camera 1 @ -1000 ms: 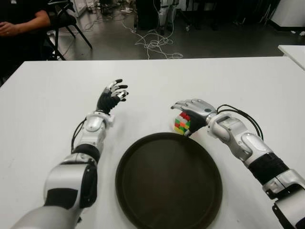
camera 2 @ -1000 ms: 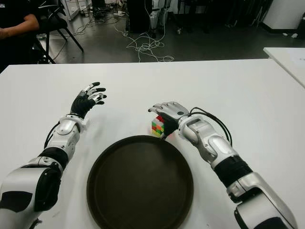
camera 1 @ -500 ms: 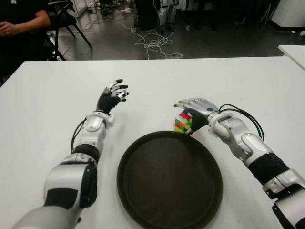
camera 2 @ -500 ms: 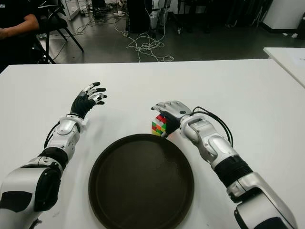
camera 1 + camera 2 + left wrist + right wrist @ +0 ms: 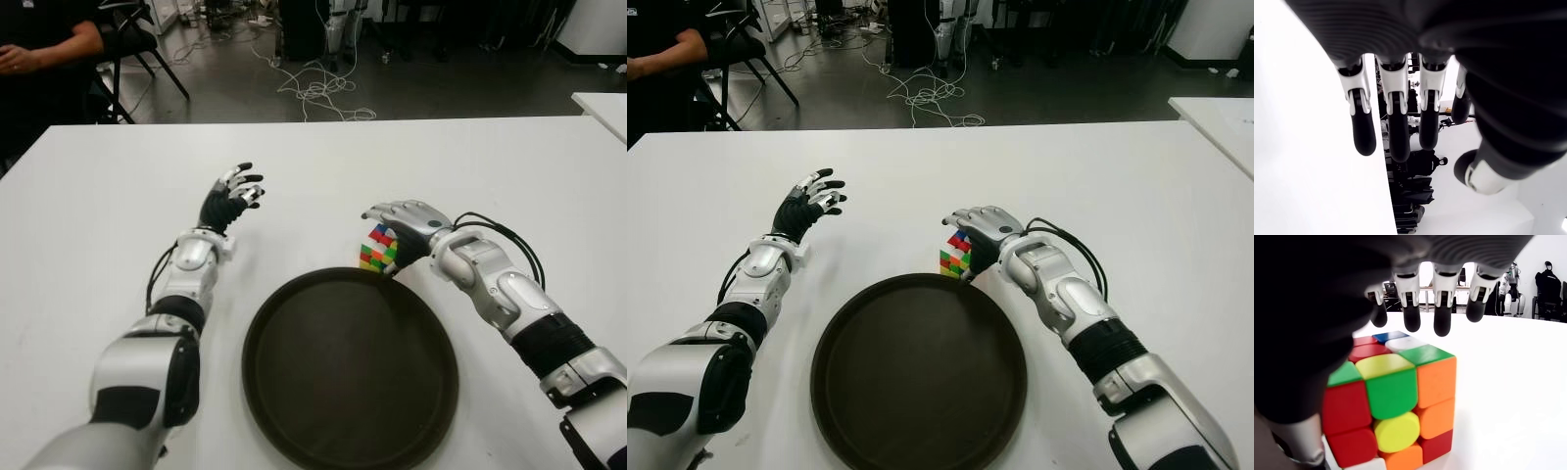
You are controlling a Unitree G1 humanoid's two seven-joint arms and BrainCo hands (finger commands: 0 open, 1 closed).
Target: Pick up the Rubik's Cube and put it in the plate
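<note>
The Rubik's Cube point(image 5: 377, 248) shows its coloured faces just past the far rim of the dark round plate point(image 5: 294, 392), slightly tilted. My right hand point(image 5: 397, 230) is open around it: the fingers point(image 5: 1442, 308) arch over the top and the thumb presses the near side of the cube point(image 5: 1396, 401). The hand covers the cube's right side in the eye views. My left hand point(image 5: 233, 194) is idle, raised over the white table point(image 5: 98, 196) to the left of the plate, its fingers point(image 5: 1393, 127) spread and holding nothing.
A seated person point(image 5: 39, 49) and a chair are beyond the table's far left corner. Cables point(image 5: 318, 88) lie on the floor behind. A second white table point(image 5: 602, 103) shows at the far right. Bare tabletop lies on both sides of the plate.
My right hand and the cube have shifted a little to the right and upward, and the cube now sits more tilted. The plate has edged slightly right. The left hand has not moved.
</note>
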